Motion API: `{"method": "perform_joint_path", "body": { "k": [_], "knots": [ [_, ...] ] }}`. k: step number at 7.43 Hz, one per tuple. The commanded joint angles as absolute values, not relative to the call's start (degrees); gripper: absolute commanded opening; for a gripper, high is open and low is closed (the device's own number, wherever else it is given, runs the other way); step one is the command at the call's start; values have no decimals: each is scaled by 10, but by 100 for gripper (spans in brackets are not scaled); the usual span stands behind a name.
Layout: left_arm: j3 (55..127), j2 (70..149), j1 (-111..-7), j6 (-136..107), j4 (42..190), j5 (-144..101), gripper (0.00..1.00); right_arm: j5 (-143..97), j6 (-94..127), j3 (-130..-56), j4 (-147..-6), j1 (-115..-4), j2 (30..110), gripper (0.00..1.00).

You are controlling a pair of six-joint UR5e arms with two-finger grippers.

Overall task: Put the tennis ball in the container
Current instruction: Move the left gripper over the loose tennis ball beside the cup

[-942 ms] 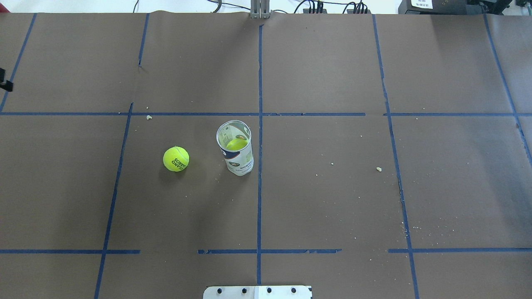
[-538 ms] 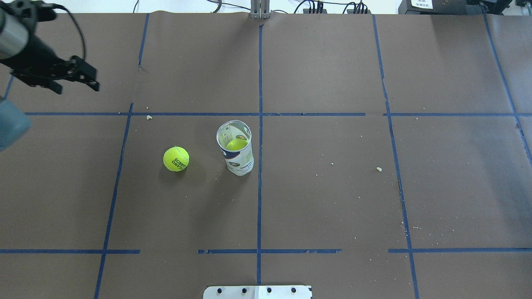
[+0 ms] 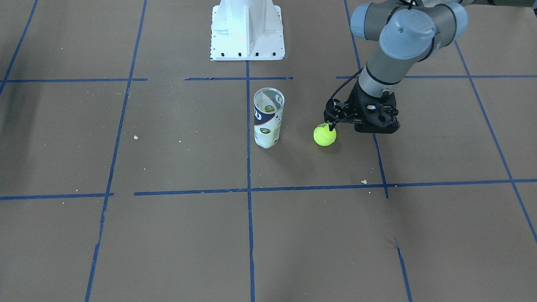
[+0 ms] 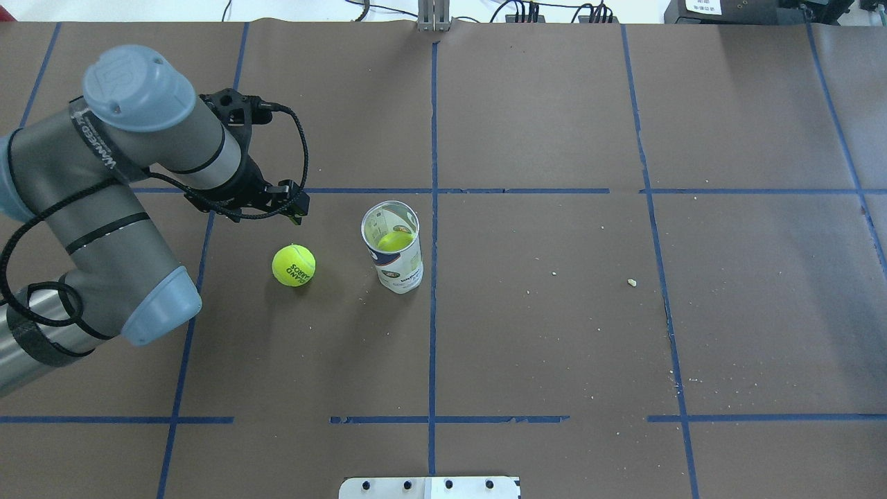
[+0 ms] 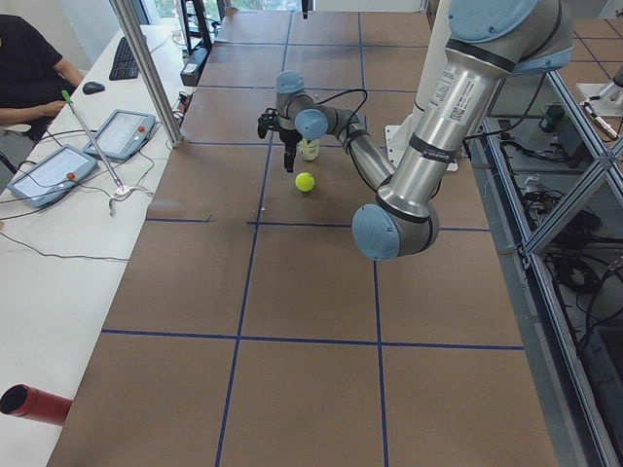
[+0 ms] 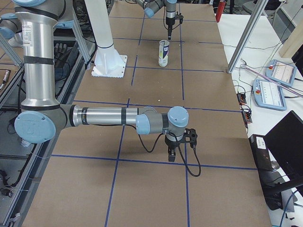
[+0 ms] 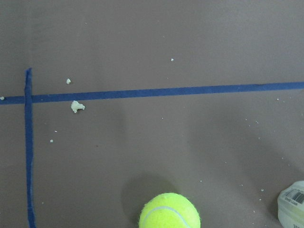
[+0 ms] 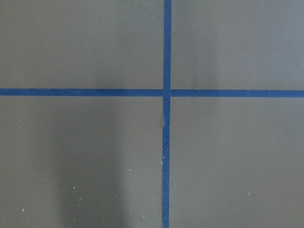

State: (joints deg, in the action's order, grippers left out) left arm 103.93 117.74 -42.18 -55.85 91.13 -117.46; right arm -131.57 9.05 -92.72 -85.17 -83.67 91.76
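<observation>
The tennis ball [image 4: 293,265] [image 3: 324,135] [image 5: 305,181] lies on the brown table, left of the container. At the bottom edge of the left wrist view the tennis ball [image 7: 169,211] shows again. The container [image 4: 392,246] [image 3: 268,117] [image 6: 163,53] stands upright and open, with a second yellow-green ball [image 4: 395,240] inside. My left gripper [image 4: 298,210] [image 3: 333,123] hangs just above the table beside the loose ball, fingers wide open, holding nothing. My right gripper [image 6: 173,153] is far off over bare table; I cannot tell its state.
The white robot base [image 3: 247,29] [image 4: 429,487] stands behind the container. Small crumbs [image 4: 631,282] dot the paper. An operator [image 5: 29,68], tablets [image 5: 54,170] and a metal pole [image 5: 146,68] line the far side of the table.
My left arm has swung in from the overhead view's left edge to a spot beside the loose ball. Ball and container have not moved.
</observation>
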Motion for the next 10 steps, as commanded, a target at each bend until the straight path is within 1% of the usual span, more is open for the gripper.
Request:
{"method": "perform_joint_path", "body": {
  "k": [1, 10],
  "knots": [
    [1020, 1174, -409, -568, 940, -1167, 100, -1316, 91, -927, -852, -837, 918, 100],
    [993, 1149, -369, -603, 988, -1138, 100, -1316, 91, -927, -852, -837, 918, 100]
  ]
}}
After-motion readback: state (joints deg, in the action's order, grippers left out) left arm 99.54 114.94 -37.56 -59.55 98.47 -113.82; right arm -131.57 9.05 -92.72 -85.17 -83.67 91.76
